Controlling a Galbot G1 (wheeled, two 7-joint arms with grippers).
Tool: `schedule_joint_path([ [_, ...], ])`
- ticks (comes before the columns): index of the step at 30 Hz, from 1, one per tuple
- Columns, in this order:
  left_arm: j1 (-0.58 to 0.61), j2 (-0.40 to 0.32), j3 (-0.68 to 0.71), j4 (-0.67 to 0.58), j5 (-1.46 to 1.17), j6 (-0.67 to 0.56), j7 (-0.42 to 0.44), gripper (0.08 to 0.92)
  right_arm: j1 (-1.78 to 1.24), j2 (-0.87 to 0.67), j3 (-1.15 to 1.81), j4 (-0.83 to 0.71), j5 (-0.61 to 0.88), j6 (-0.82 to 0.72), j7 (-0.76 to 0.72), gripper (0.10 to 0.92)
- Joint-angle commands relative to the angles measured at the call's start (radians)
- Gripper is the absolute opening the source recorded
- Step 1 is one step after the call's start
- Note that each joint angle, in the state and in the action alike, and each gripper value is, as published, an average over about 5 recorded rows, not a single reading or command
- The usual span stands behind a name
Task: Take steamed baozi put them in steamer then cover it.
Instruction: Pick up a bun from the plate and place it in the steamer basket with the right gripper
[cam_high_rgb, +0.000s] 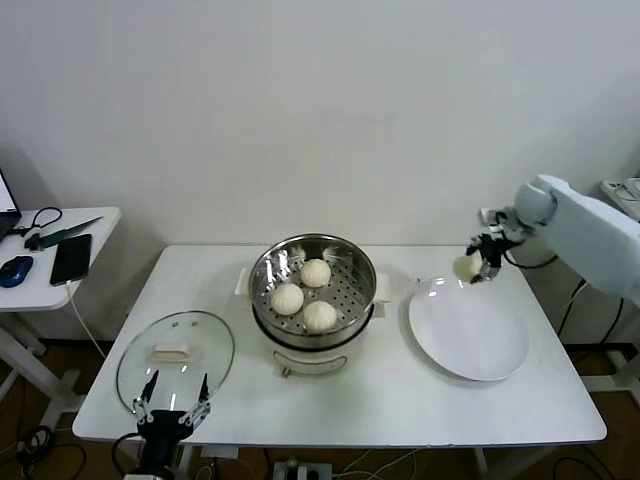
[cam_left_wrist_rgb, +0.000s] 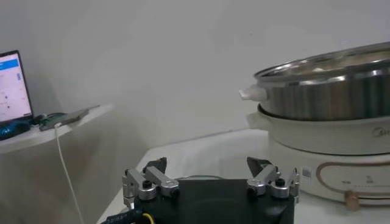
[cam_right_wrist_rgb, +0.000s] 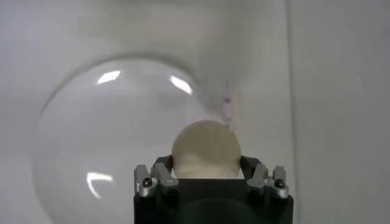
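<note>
Baozi (cam_right_wrist_rgb: 205, 148) round, no long axis | right pincer (cam_right_wrist_rgb: 207, 175) clamps it

A plain white wall (cam_high_rgb: 320, 100) backs a white table (cam_high_rgb: 340, 400) and small side table (cam_high_rgb: 95, 222).

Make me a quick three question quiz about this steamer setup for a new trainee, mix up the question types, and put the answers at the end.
1. How many baozi lie in the steamer?
2. True or false: the cover is already on the steamer.
3. What does the right gripper hold? A) the plate B) a bun C) nothing

Key:
1. Three.
2. False; it lies flat on the table beside the steamer, just ahead of the open left gripper.
3. B; the jaws are closed on the bun, raised above the plate's far edge.
</note>
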Motion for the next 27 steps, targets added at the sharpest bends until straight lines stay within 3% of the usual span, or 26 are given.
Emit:
schedule_joint_path([
  [1,0.011,0.002,0.022,-0.024,0.009,-0.001,0.009,0.823,0.398,0.138,-0.422,0.173,0.528,-0.118,0.034,0.712],
  [6,0.026,0.004,0.03,-0.039,0.019,-0.002,0.016,0.823,0.458,0.24,-0.527,0.241,0.676,-0.147,0.064,0.712],
  [11,0.044,0.01,0.03,-0.044,0.026,-0.012,0.017,0.823,0.446,0.326,-0.545,0.272,0.709,-0.163,0.102,0.715],
  [27,0.047,0.013,0.012,-0.048,0.012,-0.019,0.017,0.823,0.264,0.444,-0.524,0.226,0.533,-0.19,0.157,0.712],
])
